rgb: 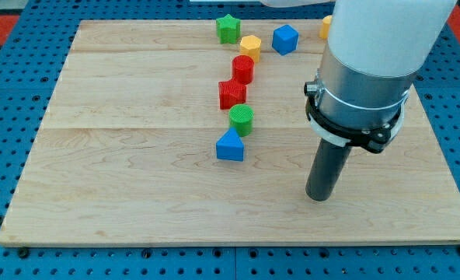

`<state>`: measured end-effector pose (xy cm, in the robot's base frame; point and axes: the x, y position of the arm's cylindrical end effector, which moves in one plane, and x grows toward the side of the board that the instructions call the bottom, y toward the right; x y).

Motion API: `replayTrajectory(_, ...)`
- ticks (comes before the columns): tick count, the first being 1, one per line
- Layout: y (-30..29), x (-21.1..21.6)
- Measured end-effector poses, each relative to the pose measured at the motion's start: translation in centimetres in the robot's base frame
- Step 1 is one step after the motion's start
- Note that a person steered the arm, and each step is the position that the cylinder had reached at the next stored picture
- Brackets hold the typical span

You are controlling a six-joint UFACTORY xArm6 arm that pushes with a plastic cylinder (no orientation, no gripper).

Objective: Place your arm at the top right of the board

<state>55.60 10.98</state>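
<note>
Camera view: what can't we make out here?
- Orange block, view's top: mostly hidden behind the arm; shape cannot be told.
- Board, top right corner: covered by the arm.
- Arm's upper part: cut off by the top edge.
- My tip, right of the blue triangle block: whether it touches the board cannot be judged.

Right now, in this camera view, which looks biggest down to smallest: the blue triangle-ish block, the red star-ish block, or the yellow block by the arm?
1. Blue triangular block, nearest the view's bottom, which may flatter it.
2. Red star-like block, close behind; nearly alike.
3. Yellow block at the view's top, mostly hidden by the arm, so unsure.
</note>
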Motion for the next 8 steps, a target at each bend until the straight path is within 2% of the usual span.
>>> replayTrajectory(4, 1.4, 0.0)
replayTrajectory(5, 2.7, -2.0)
replayTrajectory(8, 8.8, -23.0)
